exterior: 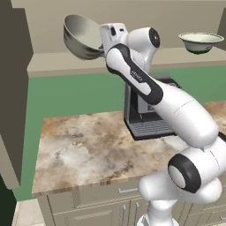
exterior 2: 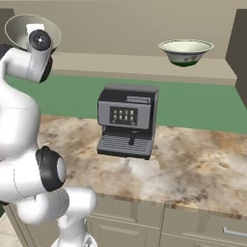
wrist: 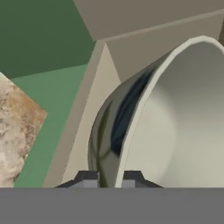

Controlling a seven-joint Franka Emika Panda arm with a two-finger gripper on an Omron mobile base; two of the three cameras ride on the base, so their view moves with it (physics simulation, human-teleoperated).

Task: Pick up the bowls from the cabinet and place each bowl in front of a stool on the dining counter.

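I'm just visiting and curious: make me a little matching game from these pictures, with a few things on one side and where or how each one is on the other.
Things:
1. Grey-green ceramic bowl with cream inside, tilted
2. Second, upright grey-green ceramic bowl
3. Dark grey boxy coffee machine
4. Two-finger gripper

Places or states:
A. Standing on the mottled stone counter
B. Shut on a bowl's rim
C. Resting on the beige cabinet shelf
D. Held up in the air, tipped on its side

Pairs: 1-D, 2-C, 3-A, 4-B
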